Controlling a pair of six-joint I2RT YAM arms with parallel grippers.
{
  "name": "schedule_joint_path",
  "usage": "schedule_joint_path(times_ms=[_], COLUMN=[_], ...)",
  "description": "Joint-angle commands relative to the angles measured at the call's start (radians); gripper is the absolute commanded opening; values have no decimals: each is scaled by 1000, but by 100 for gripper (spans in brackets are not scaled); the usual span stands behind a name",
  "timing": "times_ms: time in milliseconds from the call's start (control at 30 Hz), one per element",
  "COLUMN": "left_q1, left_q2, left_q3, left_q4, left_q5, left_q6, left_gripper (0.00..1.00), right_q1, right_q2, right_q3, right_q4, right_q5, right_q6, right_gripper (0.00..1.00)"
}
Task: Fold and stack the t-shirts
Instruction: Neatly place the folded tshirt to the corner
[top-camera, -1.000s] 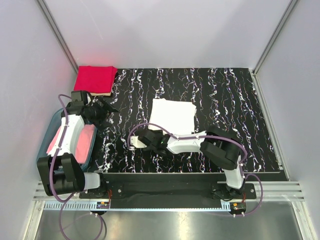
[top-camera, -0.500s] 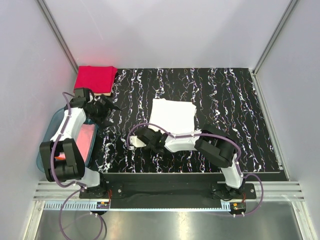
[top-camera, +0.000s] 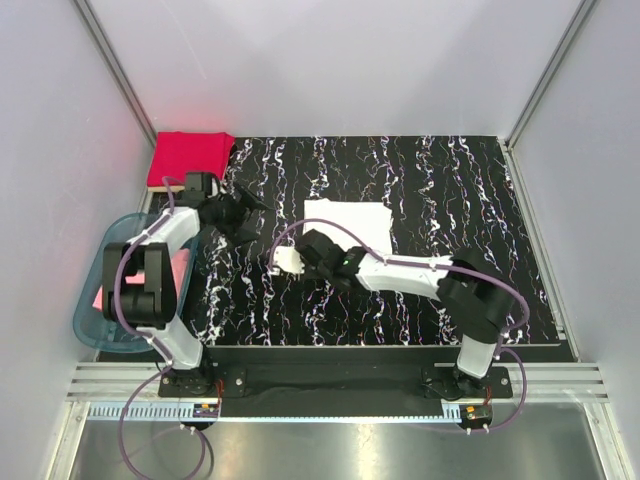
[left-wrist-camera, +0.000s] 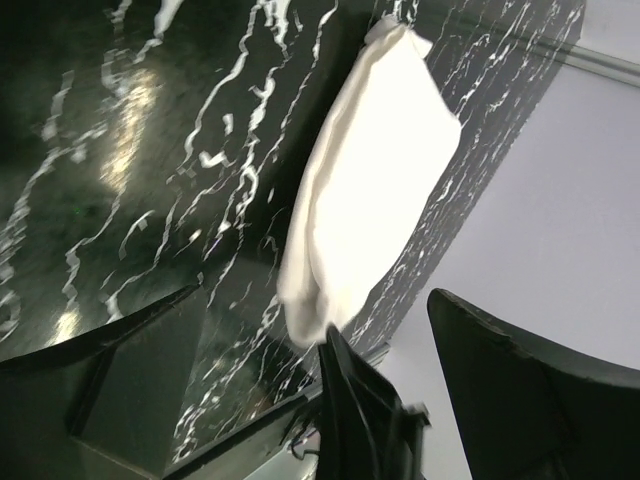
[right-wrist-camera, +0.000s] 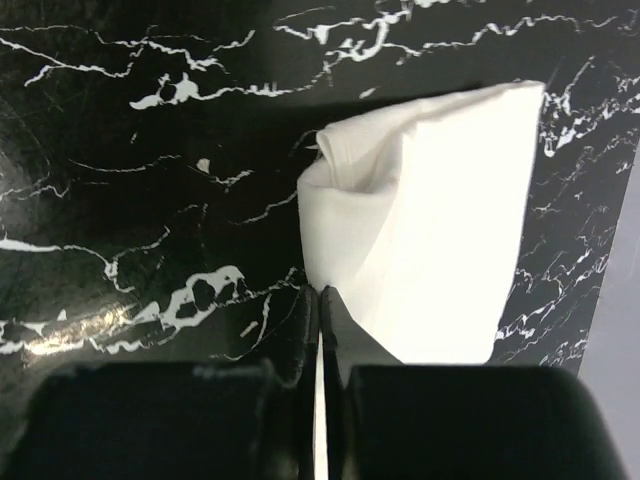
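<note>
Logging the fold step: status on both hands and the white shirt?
Left hand open, empty, over mat. Right hand shut on white t-shirt edge. Red t-shirt folded, back left. Nothing seen in the way.

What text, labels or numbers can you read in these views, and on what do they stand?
No readable text in any view.
On the folded white cloth t-shirt: nothing, no print or tag showing.
On the folded bright red cloth t-shirt: nothing, plain.
On the black white-streaked mat: the streaks are a marble pattern, not writing.
On the small boards at the arm bases: any marking is too small to read.
</note>
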Motion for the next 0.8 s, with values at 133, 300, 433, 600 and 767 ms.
schedule_joint_path(times_ms=[133,300,433,600,767], left_q1=[-122,-176,-202,-216,-236], left_q2=[155,247,301,338,407], left_q3=[95,112,138,139,168], left_q4=[208,301,340,350,378], left_q5=[41,37,32,14,23], left_q6=[-108,-180,-223,-254,-271], left_gripper=[99,99,99,99,99], right_q1=[-62,-103,-141,-164,-172], right_q2=[-148,-193,-208,-224,-228], right_q3=[-37,-37,-33,-14,4], right_q4=[-29,-29,-32,-32,-32], right_q5=[-109,-145,-169,-197,-203], right_q6=[59,79,94,113,130], right_gripper=[0,0,0,0,0])
